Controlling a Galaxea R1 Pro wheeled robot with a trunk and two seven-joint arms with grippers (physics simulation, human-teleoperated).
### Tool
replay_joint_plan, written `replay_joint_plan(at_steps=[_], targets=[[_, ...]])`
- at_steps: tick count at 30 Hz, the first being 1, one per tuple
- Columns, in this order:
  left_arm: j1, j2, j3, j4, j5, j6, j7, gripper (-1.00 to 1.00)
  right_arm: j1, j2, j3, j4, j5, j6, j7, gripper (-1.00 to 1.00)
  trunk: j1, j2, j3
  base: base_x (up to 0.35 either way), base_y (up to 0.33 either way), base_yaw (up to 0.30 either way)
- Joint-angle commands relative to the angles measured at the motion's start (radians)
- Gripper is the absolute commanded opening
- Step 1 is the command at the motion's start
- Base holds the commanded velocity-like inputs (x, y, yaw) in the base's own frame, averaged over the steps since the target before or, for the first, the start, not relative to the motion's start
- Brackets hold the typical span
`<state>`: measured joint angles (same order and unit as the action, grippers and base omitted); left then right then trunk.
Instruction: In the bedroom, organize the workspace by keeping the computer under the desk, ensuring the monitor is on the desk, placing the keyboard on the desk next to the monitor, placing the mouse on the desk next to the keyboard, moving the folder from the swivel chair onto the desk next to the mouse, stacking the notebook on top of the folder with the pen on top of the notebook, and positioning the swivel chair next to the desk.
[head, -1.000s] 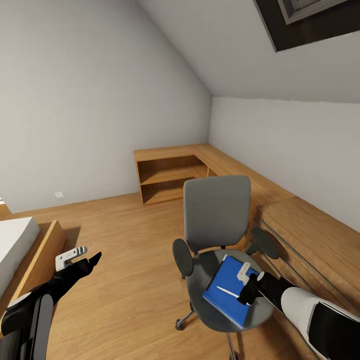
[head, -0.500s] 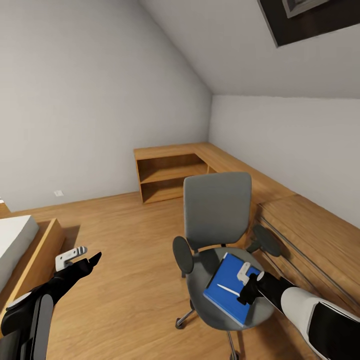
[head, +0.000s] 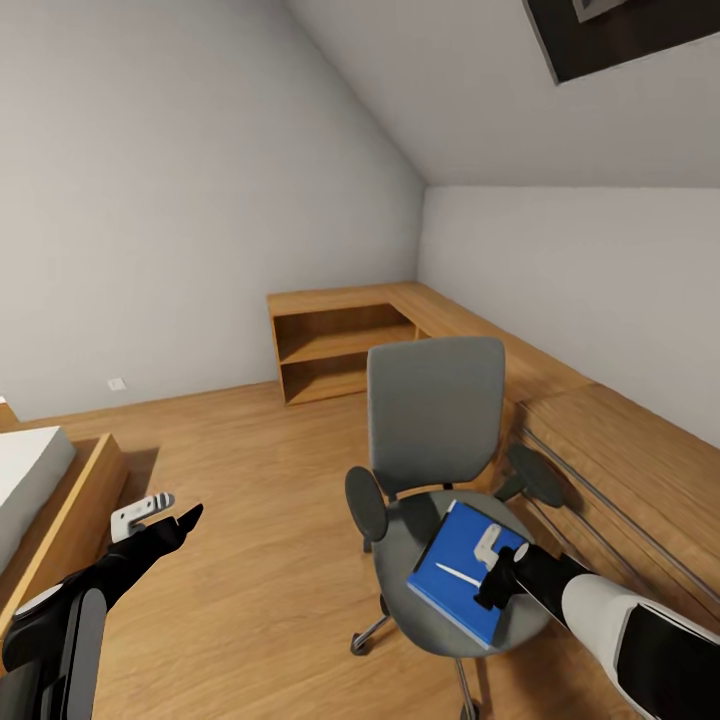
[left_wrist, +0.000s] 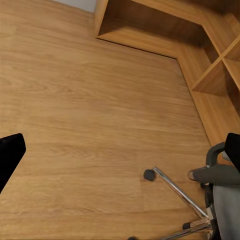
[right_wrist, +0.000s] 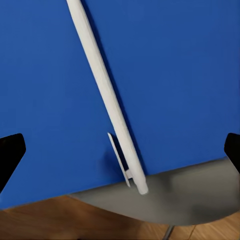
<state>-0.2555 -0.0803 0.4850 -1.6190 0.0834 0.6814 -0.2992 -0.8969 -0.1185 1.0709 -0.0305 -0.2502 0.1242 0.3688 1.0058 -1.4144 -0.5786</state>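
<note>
Now, right jaws: spread wide, nothing held; one black fingertip (right_wrist: 10, 152) is seen at each side edge of the right wrist view, well apart from each other.
Between the right jaws: a thin white pen with a small clip (right_wrist: 106, 100) is framed, lying flat and untouched.
Pen's support: the pen (head: 456, 575) is laid diagonally on a flat blue rectangular book (head: 455, 540); whether this blue cover (right_wrist: 175, 75) is the folder or the notebook cannot be told.
Blue book's place: it is rested on the round grey seat (right_wrist: 165, 202) of a grey upholstered swivel chair with a chrome star base (head: 435, 410), with one corner reaching past the seat's front edge.
Right arm: the black and white forearm (head: 620, 620) is brought in from the lower right, its wrist held just above the book.
Left jaws: open and empty, with a black fingertip (left_wrist: 10, 152) at the edge of the left wrist view; they are held over the bare light wooden plank floor (left_wrist: 90, 100).
Beside the left jaws: a chrome chair leg with a caster (left_wrist: 177, 190) is seen near.
Chair's surroundings: a light wooden dresser with long bar handles (head: 640, 480) is placed just beside the chair; a low open wooden shelf unit (head: 340, 350) is set in the corner behind it.
Far left: a wood-framed bed with a pale mattress (head: 30, 480) is seen by the wall.
</note>
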Motion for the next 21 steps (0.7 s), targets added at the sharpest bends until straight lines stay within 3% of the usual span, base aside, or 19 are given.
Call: replay_joint_plan(at_steps=[1, 14, 21], targets=[[-0.001, -0.001, 0.003, -0.001, 0.009, 0.009, -0.002, 1.00, 0.000, -0.001, 0.007, -0.003, -0.011, 0.008, 0.002, 1.00, 0.004, -0.008, -0.004, 0.000, 0.000, 0.000], [-0.001, -0.002, 0.003, -0.001, 0.008, 0.009, -0.001, 1.00, 0.007, -0.002, 0.006, -0.003, -0.011, 0.006, 0.002, 1.00, 0.054, -0.099, -0.045, 0.000, 0.000, 0.000], [-0.001, -0.003, 0.003, 0.001, 0.005, 0.008, -0.001, 1.00, 0.007, -0.003, 0.006, -0.003, -0.011, 0.005, 0.002, 1.00, 0.054, -0.099, -0.045, 0.000, 0.000, 0.000]])
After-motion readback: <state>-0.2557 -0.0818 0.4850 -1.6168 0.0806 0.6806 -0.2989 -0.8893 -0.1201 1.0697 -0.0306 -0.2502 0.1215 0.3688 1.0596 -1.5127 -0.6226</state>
